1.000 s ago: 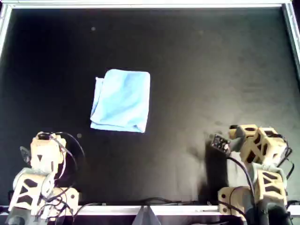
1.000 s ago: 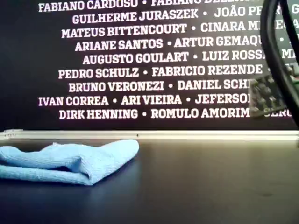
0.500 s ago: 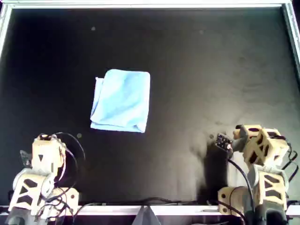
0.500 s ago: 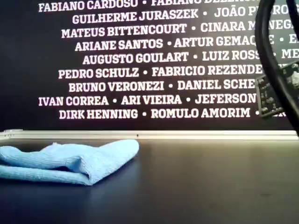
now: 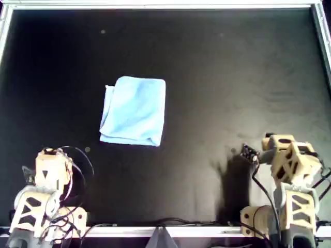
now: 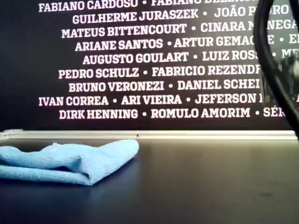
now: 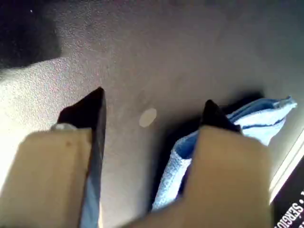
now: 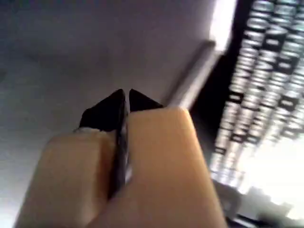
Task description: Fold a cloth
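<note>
Left end effector, jaws spread, sits lower left of the overhead view; right end effector, clenched empty, lower right. Folded cloth lies left of centre on the desk.

On my exterior feed I read white capital names on the black back wall, set apart by dots. Whole ones are GUILHERME JURASZEK, MATEUS BITTENCOURT, ARIANE SANTOS, AUGUSTO GOULART, PEDRO SCHULZ, BRUNO VERONEZI, IVAN CORREA, ARI VIEIRA, DIRK HENNING and ROMULO AMORIM. FABIANO CARDOSO is clipped along the top edge. A dark cable cuts off the names at the exterior view's right. The right wrist feed shows the lettering too blurred to read.
</note>
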Controlling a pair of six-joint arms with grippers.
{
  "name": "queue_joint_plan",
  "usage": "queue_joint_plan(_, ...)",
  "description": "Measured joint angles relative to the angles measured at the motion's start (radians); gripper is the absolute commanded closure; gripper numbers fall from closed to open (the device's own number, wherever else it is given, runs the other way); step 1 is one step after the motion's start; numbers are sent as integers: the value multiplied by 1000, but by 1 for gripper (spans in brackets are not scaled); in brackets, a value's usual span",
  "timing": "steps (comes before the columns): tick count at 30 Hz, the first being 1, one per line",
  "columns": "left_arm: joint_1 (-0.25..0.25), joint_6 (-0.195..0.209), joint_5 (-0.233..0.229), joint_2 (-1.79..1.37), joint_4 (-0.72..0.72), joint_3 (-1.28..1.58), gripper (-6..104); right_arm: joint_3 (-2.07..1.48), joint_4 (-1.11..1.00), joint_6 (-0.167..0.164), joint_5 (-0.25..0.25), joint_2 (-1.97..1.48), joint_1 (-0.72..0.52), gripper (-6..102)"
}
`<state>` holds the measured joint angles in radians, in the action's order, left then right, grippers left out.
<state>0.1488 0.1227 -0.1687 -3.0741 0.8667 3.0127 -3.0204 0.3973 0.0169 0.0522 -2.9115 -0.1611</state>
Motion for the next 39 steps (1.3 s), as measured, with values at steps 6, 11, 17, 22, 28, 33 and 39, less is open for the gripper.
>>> queue_joint_plan(6,0,0,0,0,0,0,26,-2,0,0,3,-141,3,92)
queue_joint_plan(11,0,0,0,0,0,0,26,-2,0,-6,18,-169,89,92)
queue_joint_plan(17,6,0,0,0,0,0,27,-2,0,-6,21,-169,80,92)
queue_joint_plan(22,8,0,0,0,0,0,27,-2,8,-6,14,-169,71,93)
queue_joint_plan(28,8,0,0,0,0,0,26,-2,143,-6,-127,-169,71,92)
queue_joint_plan(33,8,0,0,0,0,0,26,-2,307,0,-250,-169,77,92)
queue_joint_plan(39,8,0,0,0,0,0,27,-2,377,0,-268,-169,91,92)
